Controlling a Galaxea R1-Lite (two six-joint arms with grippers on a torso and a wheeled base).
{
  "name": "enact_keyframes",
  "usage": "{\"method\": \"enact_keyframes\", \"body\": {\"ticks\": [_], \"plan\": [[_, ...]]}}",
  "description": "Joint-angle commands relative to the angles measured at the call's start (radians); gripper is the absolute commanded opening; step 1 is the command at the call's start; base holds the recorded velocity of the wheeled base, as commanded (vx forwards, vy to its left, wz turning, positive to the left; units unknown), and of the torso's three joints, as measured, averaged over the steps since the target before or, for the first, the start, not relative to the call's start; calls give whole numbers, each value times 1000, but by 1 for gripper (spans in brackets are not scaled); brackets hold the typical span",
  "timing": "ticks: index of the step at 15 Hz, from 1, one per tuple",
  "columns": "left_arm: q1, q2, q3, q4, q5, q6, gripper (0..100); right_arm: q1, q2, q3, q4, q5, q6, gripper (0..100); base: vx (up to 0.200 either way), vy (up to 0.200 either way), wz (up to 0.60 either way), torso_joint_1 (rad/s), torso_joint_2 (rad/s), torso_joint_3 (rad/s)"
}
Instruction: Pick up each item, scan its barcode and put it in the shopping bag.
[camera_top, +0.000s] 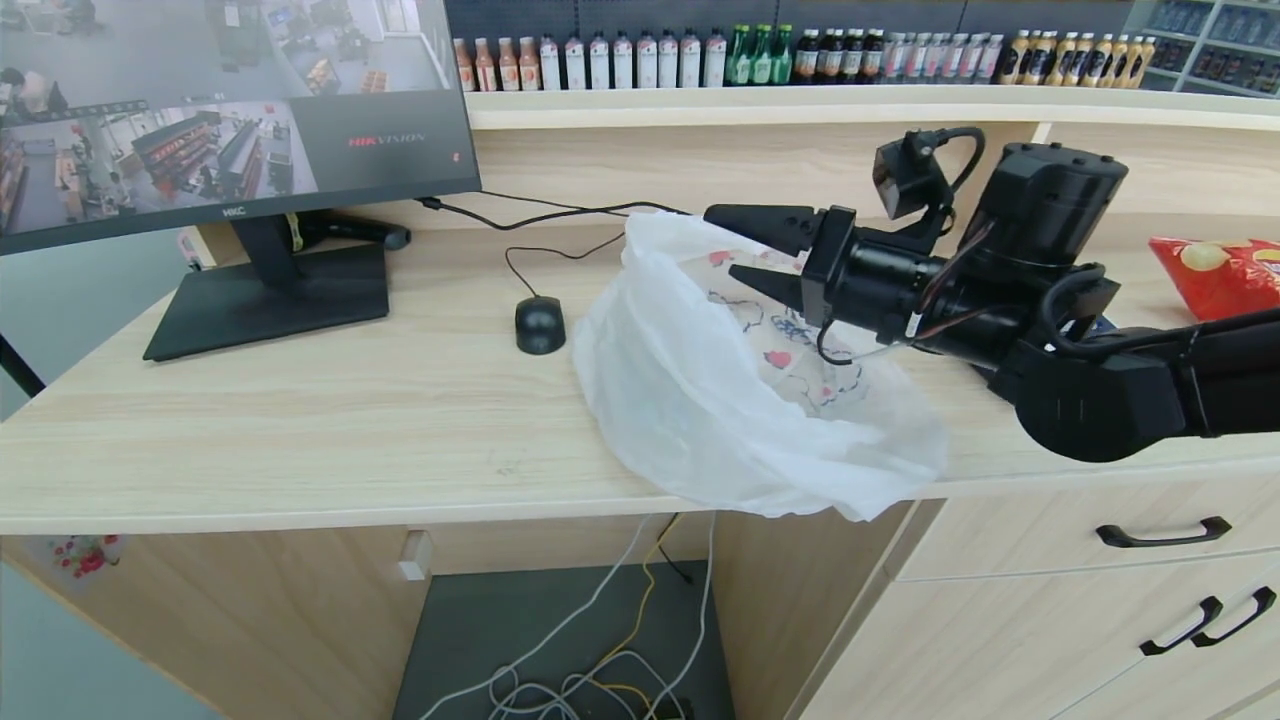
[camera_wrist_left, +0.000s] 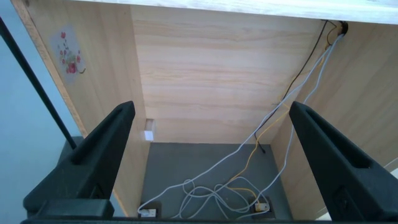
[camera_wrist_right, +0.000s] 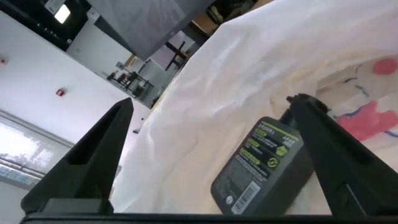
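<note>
The right gripper, spread and empty, points into the shopping bag, with the dark container lying just ahead of its fingers.

Bright even light, probably overhead; soft shadows on counter; shopping bag glares slightly.

The shopping bag is crinkled plastic, the counter matt wood.
</note>
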Motion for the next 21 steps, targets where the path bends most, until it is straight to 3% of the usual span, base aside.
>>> {"method": "enact_keyframes", "body": {"ticks": [1, 4, 7, 10, 13, 16, 18, 21], "plan": [[0, 0, 0, 0, 1, 0, 100, -30, -20, 2, -15, 1, -3, 100, 0, 0, 0, 0, 0, 0], [0, 0, 0, 0, 1, 0, 100, -49, -69, 25, -49, 1, -9, 100, 0, 0, 0, 0, 0, 0], [0, 0, 0, 0, 1, 0, 100, -49, -121, 97, -107, 1, -110, 100, 0, 0, 0, 0, 0, 0], [0, 0, 0, 1, 1, 0, 100, -61, -123, 220, -316, -21, -316, 100, 0, 0, 0, 0, 0, 0], [0, 0, 0, 0, 1, 0, 100, -52, -158, 323, -427, -180, -460, 100, 0, 0, 0, 0, 0, 0], [0, 0, 0, 0, 1, 0, 100, 8, -232, 383, -437, -345, -598, 100, 0, 0, 0, 0, 0, 0], [0, 0, 0, 1, 1, 2, 100, 40, -290, 510, -483, -398, -718, 100, 0, 0, 0, 0, 0, 0], [0, 0, 0, 0, 1, 0, 100, 46, -391, 679, -509, -466, -778, 100, 0, 0, 0, 0, 0, 0]]}}
